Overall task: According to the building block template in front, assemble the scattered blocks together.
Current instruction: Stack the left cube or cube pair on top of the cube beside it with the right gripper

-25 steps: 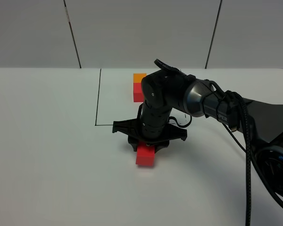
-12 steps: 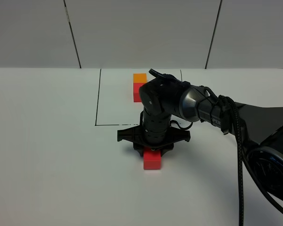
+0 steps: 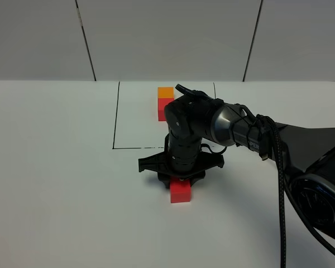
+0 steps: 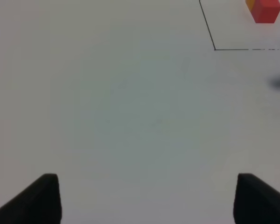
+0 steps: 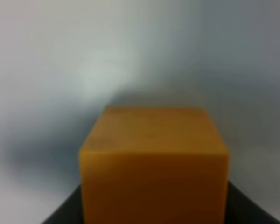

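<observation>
Template: the building block template (image 3: 164, 103) stands at the far side of the white table (image 3: 56, 167), an orange cube behind a red cube, both touching, inside a thin black drawn rectangle.
Red block: the loose red cube (image 3: 180, 191) lies on the table in front of the rectangle's near line, outside the frame, at the near side of the right gripper's fingertips.
Orange block: the loose orange cube (image 5: 154, 163) sits between the fingers of the right gripper; the right wrist view shows it very close. In the high view the gripper hides it.
Right gripper: the right gripper (image 3: 180, 177) points down, closed on the orange cube, just behind the red cube.
Left gripper: the left gripper (image 4: 147, 196) has its fingers (image 4: 44, 196) wide apart over bare table, holding nothing.
</observation>
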Available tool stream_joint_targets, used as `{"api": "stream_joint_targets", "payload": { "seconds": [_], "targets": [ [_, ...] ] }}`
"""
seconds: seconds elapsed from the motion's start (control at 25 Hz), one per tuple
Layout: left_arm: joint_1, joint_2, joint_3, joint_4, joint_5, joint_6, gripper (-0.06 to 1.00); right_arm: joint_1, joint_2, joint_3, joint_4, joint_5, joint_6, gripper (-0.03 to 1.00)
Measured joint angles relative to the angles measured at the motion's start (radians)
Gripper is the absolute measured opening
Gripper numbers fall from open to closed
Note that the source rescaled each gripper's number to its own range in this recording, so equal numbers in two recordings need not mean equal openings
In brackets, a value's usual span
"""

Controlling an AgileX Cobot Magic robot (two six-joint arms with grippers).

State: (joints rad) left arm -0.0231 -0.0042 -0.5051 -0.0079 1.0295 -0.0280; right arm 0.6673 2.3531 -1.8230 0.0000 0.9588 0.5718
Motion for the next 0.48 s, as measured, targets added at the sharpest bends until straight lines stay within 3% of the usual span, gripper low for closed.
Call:
{"api": "stream_joint_targets", "payload": {
  "seconds": [0.48],
  "targets": [
    [0.0, 0.0, 0.0, 0.0, 0.0, 0.0, 0.71, 0.0, 0.0, 0.0, 0.013, -0.02, -0.001, 0.03]
  ]
}}
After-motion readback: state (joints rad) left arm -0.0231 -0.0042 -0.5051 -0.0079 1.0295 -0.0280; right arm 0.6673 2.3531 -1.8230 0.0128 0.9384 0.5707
